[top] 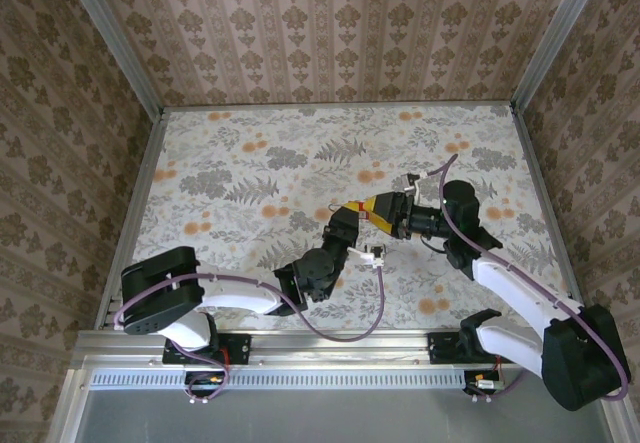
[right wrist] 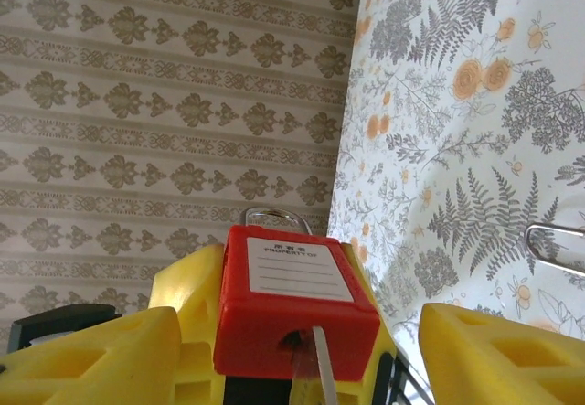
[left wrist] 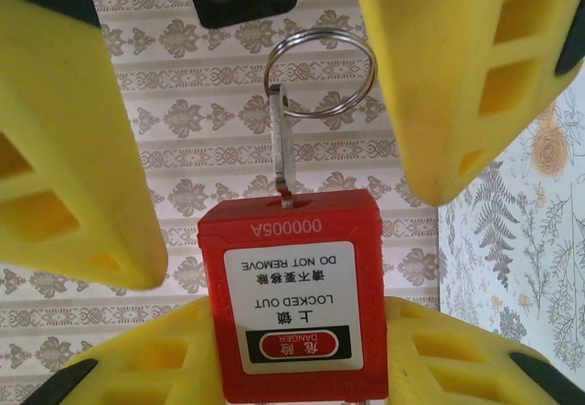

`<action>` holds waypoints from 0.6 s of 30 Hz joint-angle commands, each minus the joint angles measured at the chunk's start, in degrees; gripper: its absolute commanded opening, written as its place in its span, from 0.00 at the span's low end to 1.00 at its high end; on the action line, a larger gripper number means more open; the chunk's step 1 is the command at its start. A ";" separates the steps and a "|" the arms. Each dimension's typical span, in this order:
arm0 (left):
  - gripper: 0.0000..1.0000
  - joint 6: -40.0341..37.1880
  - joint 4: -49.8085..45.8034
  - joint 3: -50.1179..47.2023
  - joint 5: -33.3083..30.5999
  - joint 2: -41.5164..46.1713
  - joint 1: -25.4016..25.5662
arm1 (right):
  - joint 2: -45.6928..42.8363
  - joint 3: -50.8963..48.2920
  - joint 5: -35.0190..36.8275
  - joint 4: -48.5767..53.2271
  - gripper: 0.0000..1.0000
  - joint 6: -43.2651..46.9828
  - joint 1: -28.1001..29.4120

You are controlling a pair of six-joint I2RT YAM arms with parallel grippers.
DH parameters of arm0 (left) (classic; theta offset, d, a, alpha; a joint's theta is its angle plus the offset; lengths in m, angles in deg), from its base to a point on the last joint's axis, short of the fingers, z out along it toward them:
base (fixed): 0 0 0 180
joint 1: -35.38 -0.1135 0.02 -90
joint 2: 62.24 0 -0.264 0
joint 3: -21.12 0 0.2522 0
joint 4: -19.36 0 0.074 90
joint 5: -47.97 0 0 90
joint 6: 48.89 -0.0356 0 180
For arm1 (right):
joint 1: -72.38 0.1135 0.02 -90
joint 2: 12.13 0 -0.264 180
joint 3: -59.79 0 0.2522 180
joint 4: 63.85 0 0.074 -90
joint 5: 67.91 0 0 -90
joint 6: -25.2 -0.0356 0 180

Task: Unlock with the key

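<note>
With the left jaws clamped on the red lockout padlock (left wrist: 292, 304) at lower centre, we should centre the parted right jaws on the inserted key (left wrist: 281, 149), pinch squarely, then twist.

A lab test booth: patterned wallpaper walls (top: 340, 23) and aluminium framing (top: 400, 348) enclose a floral-papered table (top: 250, 153).

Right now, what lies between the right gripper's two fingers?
The key, seated in the red padlock, stands in the gap between the right fingers. Neither finger touches it. The left wrist view shows this.
</note>
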 commanded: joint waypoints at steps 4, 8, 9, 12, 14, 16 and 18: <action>0.25 -0.93 4.24 1.61 0.11 -0.67 0.46 | 0.86 0.78 0.78 -3.83 0.60 -0.96 2.28; 0.25 -0.89 4.34 1.45 0.11 -0.60 0.49 | 1.30 0.85 1.38 -4.16 0.47 -0.87 2.56; 0.25 -0.80 4.39 1.43 0.11 -0.59 0.55 | 1.47 0.85 1.49 -4.10 0.44 -0.87 2.60; 0.25 -0.80 4.49 1.12 0.02 -0.35 0.64 | 1.45 0.98 1.49 -4.36 0.36 -0.87 2.59; 0.25 -0.62 4.50 0.82 0.02 -0.09 0.73 | 1.07 1.10 1.64 -4.19 0.34 -0.72 2.59; 0.26 -0.53 4.50 0.64 -0.05 0.08 0.84 | 0.68 1.20 1.88 -3.67 0.31 -0.37 2.59; 0.27 -0.56 4.51 0.47 -0.07 0.17 0.83 | 0.29 1.40 2.26 -2.85 0.29 0.22 2.59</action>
